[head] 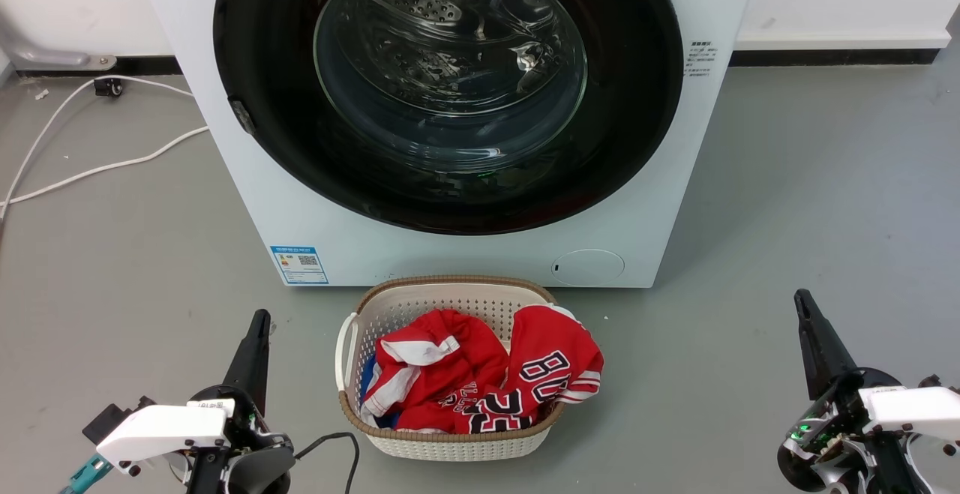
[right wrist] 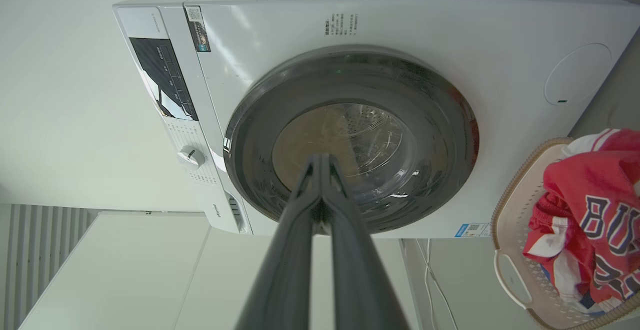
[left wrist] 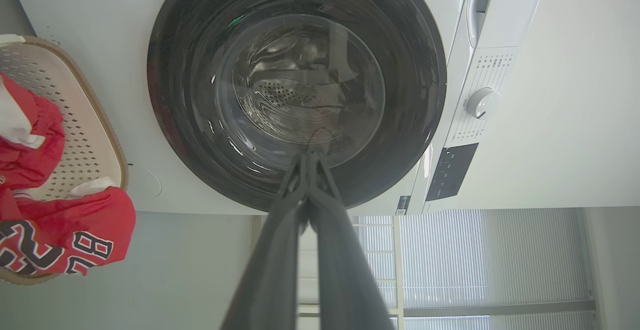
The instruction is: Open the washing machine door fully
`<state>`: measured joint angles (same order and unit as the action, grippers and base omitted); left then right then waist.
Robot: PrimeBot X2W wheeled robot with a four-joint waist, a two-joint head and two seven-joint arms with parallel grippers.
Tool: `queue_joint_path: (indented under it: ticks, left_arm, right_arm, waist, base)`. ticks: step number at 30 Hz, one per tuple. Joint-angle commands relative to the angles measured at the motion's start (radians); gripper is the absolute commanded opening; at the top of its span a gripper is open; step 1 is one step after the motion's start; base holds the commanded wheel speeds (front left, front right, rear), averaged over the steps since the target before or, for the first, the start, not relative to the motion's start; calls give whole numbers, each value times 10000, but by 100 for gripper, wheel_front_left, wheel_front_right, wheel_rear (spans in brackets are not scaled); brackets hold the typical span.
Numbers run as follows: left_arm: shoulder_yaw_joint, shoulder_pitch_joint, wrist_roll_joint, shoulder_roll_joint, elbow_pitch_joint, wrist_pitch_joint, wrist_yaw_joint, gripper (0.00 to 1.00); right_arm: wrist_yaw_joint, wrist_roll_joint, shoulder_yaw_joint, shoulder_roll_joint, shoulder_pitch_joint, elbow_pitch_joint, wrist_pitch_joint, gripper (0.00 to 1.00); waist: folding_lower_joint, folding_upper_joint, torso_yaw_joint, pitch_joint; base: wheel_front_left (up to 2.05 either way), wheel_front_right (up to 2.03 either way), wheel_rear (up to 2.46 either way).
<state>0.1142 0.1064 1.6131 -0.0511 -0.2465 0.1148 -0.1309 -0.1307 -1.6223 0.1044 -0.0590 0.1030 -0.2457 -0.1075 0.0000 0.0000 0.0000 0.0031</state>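
Observation:
The white washing machine stands straight ahead on the grey floor. Its washing machine door, a large glossy black disc with a clear glass bowl in the middle, lies flat against the front, closed. The same door faces me in the left wrist view and the right wrist view. My left gripper rests low at the left, well short of the machine, fingers together and empty. My right gripper sits low at the right, also shut and empty.
A cream laundry basket holding red jerseys sits on the floor right in front of the washer, between my arms. White cables trail over the floor at the left. A small latch shows on the door's left edge.

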Motion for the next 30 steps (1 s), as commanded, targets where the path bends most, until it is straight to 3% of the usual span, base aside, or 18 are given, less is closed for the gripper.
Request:
queue_joint_path:
  ticks: [1, 15, 16, 24, 30]
  left_arm:
    - [19, 60, -1, 21, 8, 21, -25, 0]
    - [23, 60, -1, 21, 7, 21, -27, 0]
    - [-3, -2, 2, 2, -9, -5, 0, 100]
    - [-88, -235, -194, 18, -17, -298, 4, 100]
    - [14, -244, -1145, 16, 257, -593, 103, 100]
  right_arm:
    - [0, 46, 14, 31, 111, -11, -22, 0]
    - [0, 56, 34, 46, 113, -13, -46, 0]
    - [0, 29, 19, 14, -1, -6, -4, 100]
    - [0, 310, 3, 36, -304, -67, 282, 100]
    - [0, 1256, 179, 39, -386, 194, 573, 100]
  waist:
    - [0, 0, 0, 0]
    - [0, 0, 0, 0]
    - [0, 0, 0, 0]
    - [0, 0, 3, 6]
    - [0, 0, 13, 22]
  base:
    - [0, 0, 0]
    - [0, 0, 0]
    - [0, 0, 0]
    - [0, 0, 0]
    - [0, 0, 0]
